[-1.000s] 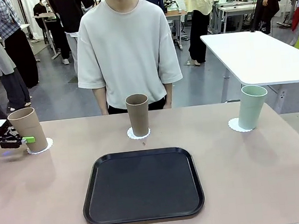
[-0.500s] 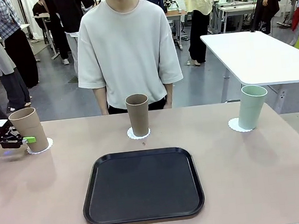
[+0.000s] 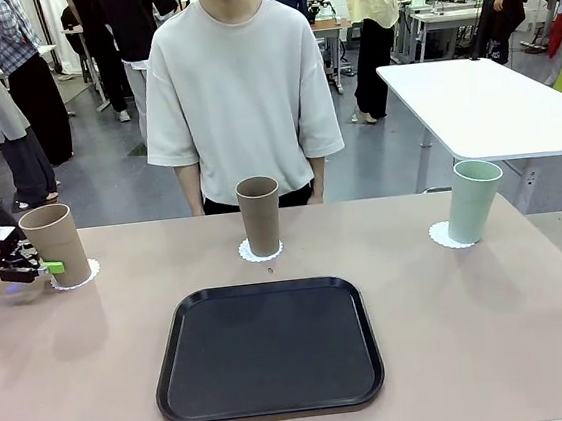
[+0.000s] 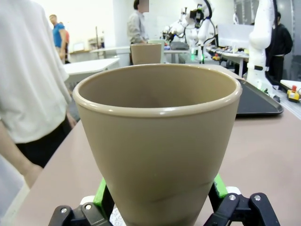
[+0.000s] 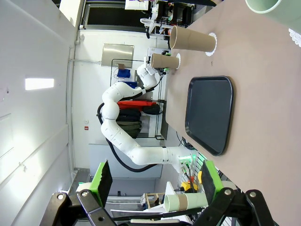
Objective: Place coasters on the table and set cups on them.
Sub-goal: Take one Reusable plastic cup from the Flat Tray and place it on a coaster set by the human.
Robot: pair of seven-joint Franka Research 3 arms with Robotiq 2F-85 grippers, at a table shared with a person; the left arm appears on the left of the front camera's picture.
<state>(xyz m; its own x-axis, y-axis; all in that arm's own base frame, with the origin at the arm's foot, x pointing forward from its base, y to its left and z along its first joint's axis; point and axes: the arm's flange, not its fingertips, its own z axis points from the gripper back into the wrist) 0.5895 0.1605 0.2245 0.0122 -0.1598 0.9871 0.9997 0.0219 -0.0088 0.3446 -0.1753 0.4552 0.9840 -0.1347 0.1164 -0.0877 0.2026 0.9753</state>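
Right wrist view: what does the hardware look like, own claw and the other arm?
The right claw has a black linkage body with round bolt heads and two bright green finger pads. Farther off, the left arm is glossy white, built of rounded segments, with a black cable looping beside it. The left claw at its tip is black with a bit of green.
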